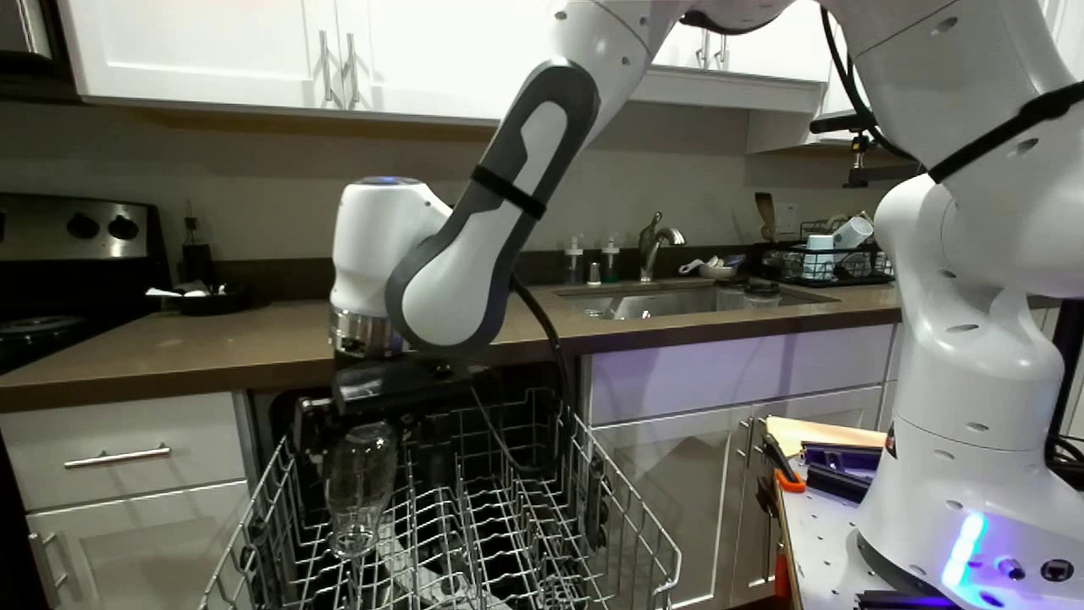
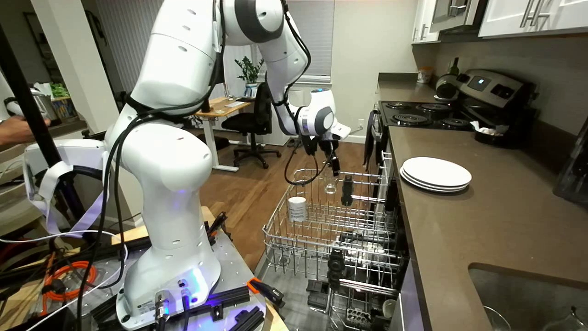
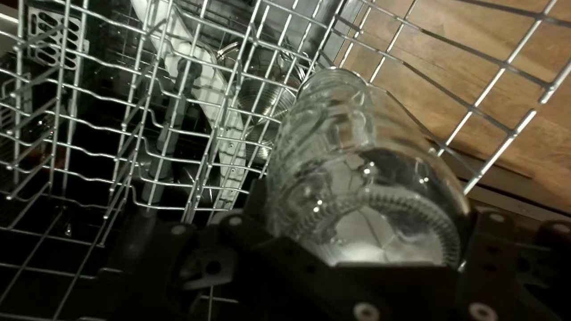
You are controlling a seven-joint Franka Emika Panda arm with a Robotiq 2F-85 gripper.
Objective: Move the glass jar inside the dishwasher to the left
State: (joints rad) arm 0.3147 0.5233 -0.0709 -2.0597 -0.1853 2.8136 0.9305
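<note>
I've got the gripper (image 3: 368, 200) clamped on the glass jar (image 1: 362, 487), closed in against both sides at the base end. The jar points mouth down, base up toward my wrist camera, and I can see through its wall. It is inside the dishwasher's wire rack (image 1: 627, 484), just beside a wire side wall; whether its lip touches the wires below, I can't tell. In an exterior view the same rack also holds a white cup (image 2: 297, 209), apart from the jar. Beneath the wires, my wrist view picks up a shiny round vessel (image 3: 252, 96), metal or glass, I can't say which.

The sink (image 2: 528, 285) has a clear glass vessel (image 2: 497, 317) in it, partly cut off from my view. A black dish drainer (image 1: 788, 278) carries a tilted white cup (image 1: 854, 231) and a pale-blue cup (image 1: 819, 257). Near the stove (image 2: 429, 113), a black dish (image 2: 498, 139) holds crumpled white pieces (image 2: 487, 131). A small bowl (image 1: 717, 273) by the sink has contents too small for me to name.
</note>
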